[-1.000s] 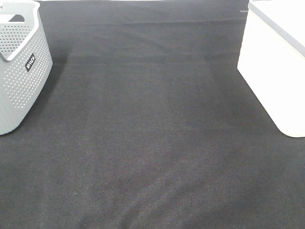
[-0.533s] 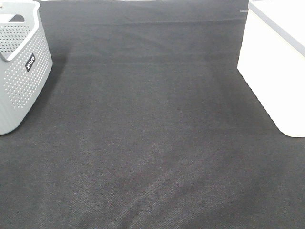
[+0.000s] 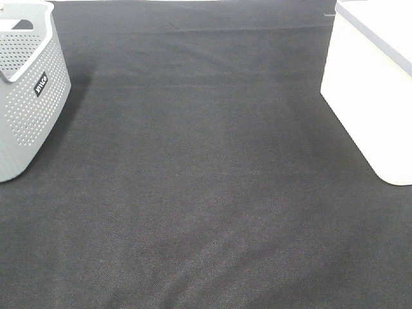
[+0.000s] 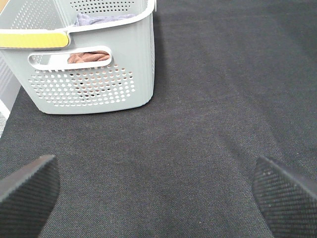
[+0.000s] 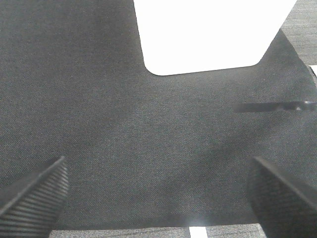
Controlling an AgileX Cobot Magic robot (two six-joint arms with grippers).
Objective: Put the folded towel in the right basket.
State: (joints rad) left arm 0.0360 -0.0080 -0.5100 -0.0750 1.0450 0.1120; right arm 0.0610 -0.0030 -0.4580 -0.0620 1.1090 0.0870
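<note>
No folded towel lies on the black cloth (image 3: 206, 180) in the exterior high view. The white right basket (image 3: 370, 96) stands at the right edge; its inside is hidden. It also shows in the right wrist view (image 5: 208, 34). My right gripper (image 5: 159, 196) is open and empty above the cloth in front of it. The grey perforated left basket (image 3: 29, 96) stands at the left. In the left wrist view this basket (image 4: 94, 84) holds a brown cloth (image 4: 89, 57) and a grey-purple cloth (image 4: 99, 20). My left gripper (image 4: 157, 191) is open and empty, short of that basket.
Neither arm shows in the exterior high view. A thin dark strip (image 5: 272, 106) lies on the cloth near the white basket. The cloth's front edge and a grey floor (image 5: 124, 234) show in the right wrist view.
</note>
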